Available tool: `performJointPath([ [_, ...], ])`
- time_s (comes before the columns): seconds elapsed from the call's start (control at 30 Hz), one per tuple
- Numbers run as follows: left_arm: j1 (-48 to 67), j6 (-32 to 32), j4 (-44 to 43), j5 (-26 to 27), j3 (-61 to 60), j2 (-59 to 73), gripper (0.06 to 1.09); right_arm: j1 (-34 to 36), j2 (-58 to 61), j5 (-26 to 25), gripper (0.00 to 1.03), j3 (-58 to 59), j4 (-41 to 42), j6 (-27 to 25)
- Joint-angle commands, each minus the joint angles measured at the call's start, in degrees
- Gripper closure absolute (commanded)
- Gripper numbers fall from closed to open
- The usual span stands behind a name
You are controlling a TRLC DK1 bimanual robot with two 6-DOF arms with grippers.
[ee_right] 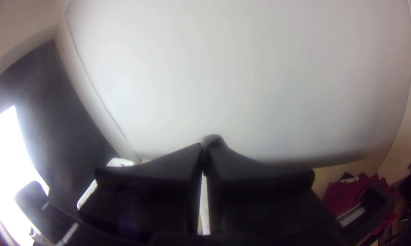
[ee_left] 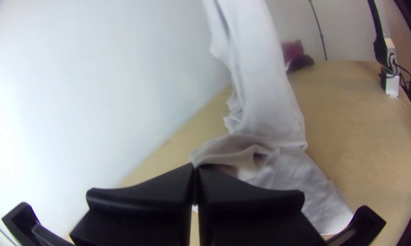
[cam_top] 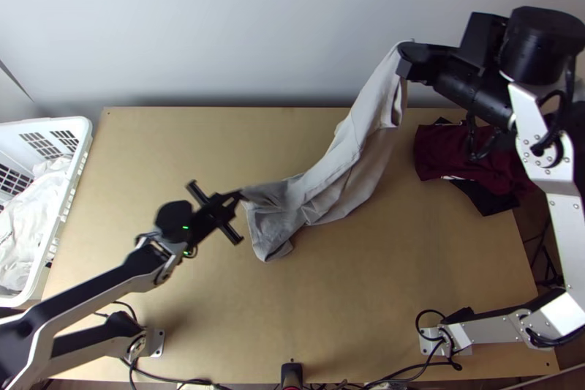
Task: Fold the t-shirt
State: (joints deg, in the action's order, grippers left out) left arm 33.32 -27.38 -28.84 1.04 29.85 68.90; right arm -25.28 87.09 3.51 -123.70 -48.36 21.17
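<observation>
your black left gripper pinches the light-grey fabric t-shirt low over the pale wooden table; your black right gripper clamps it high. likely light and limp, it wants holding by matching corners.

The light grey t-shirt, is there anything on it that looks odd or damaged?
No damage stands out. The t-shirt looks merely untidy: bunched and creased instead of spread, slanting up from the left gripper to the raised right gripper.
</observation>
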Motion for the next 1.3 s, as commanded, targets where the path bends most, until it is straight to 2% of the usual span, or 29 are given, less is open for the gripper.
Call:
performJointPath([
  [0.0, -9.0, 2.9, 9.1, -0.6, 4.8, -18.0, 1.05, 2.4, -6.0, 0.1, 1.0, 5.5, 0.0, 0.2],
  [0.1, -12.4, 3.6, 8.3, -5.2, 7.5, -23.6, 1.05, 2.8, -10.2, 0.1, 1.0, 7.2, 0.0, 0.5],
  [0.2, -14.6, 4.3, 2.4, -15.1, 10.8, -26.6, 1.05, 5.4, -14.9, 0.1, 1.0, 7.4, -0.1, 3.4],
  [0.33, -14.1, 2.6, 2.6, -18.6, 10.2, -35.9, 1.05, 10.4, -23.5, 0.3, 1.0, 10.8, -0.7, 6.1],
  [0.5, -13.8, 2.1, 3.2, -22.1, 10.2, -44.0, 1.05, 16.3, -31.4, 3.9, 1.0, 11.2, -1.4, 11.4],
  [0.7, -13.1, 4.7, 7.7, -23.5, 13.2, -50.6, 1.05, 21.4, -36.6, 6.8, 1.0, 8.6, -2.4, 14.6],
  [0.83, -12.7, 10.0, 11.6, -21.4, 17.9, -54.0, 1.05, 24.1, -37.8, 12.1, 1.0, 4.3, -4.5, 18.3],
  [0.93, -12.8, 11.1, 12.7, -19.8, 19.3, -56.1, 1.05, 26.2, -38.0, 17.1, 1.0, 1.4, -5.3, 22.0],
  [1.0, -12.8, 11.1, 13.9, -19.1, 19.7, -57.6, 1.05, 26.8, -38.0, 18.6, 1.0, 0.4, -5.3, 23.3],
  [1.13, -13.5, 11.4, 15.4, -18.5, 20.1, -59.6, 1.05, 27.1, -38.1, 19.4, 1.0, -3.0, -5.3, 23.6],
  [1.27, -14.8, 14.6, 18.8, -18.7, 20.0, -62.4, 1.05, 27.1, -37.3, 19.3, 1.0, -6.8, -6.7, 23.6],
])
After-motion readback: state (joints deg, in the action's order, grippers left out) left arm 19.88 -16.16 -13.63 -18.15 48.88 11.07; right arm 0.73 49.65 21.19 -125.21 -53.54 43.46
